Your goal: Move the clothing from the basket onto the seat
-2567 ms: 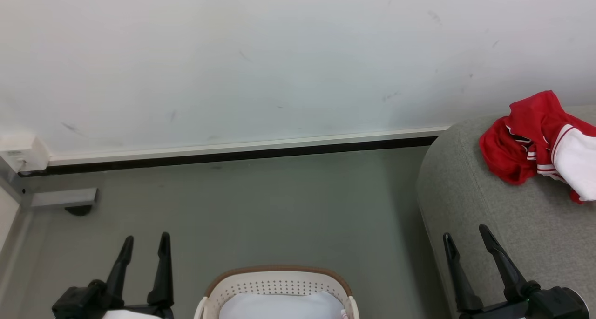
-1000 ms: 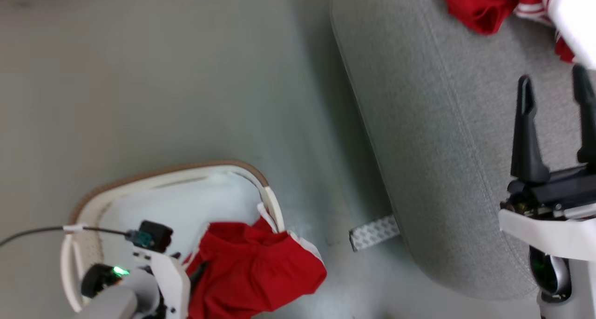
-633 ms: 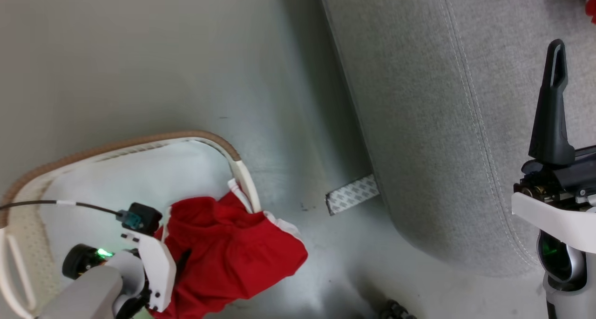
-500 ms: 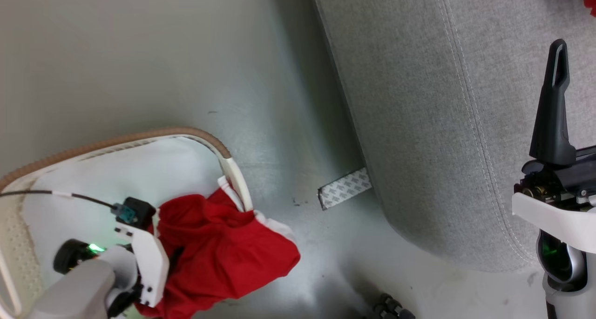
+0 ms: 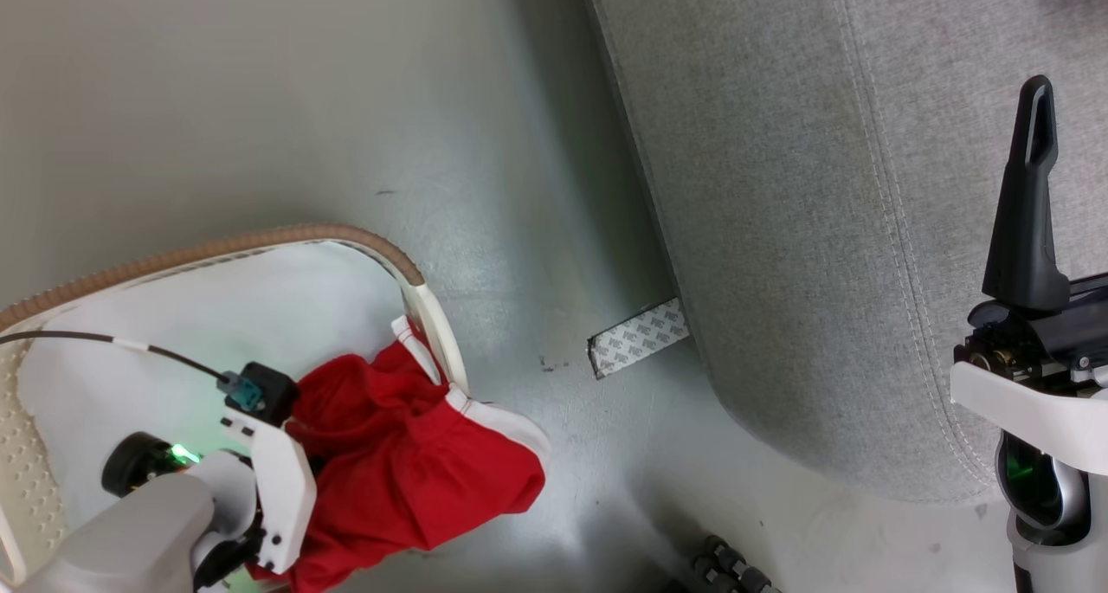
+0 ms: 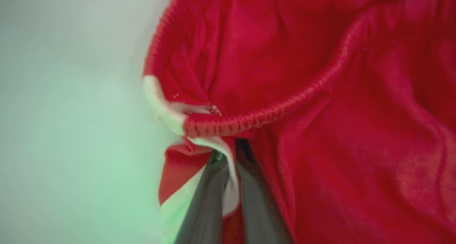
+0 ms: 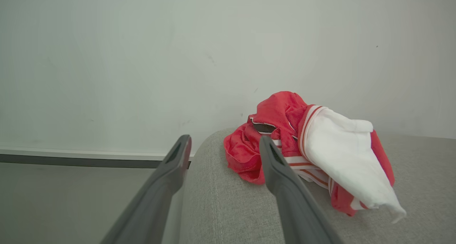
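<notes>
the left gripper (image 6: 228,156) is pressed together at the bottom centre of the left wrist view, pinching a thin fold of white trim and red fabric just below the elastic waistband of the red shorts (image 5: 415,472). in the head view the shorts sit at the lower left, bunched partly inside the white basket (image 5: 260,245) and draped over its side rim onto the floor. the right gripper (image 7: 224,144) is spread and empty, hovering over the near edge of the grey couch (image 5: 822,229).

the pinch takes only a small edge of slippery cloth, so it may slide out on the lift. the part hanging over the rim could catch there and drag or tip the light basket. a low carry might trail the cloth across the floor or over the tape strip (image 5: 639,340) by the couch's base.

count: 2 grippers, 2 garments (the shorts, and 1 red and white garment (image 7: 313,148) already on the couch), 1 basket, 1 couch, 1 tape strip.
</notes>
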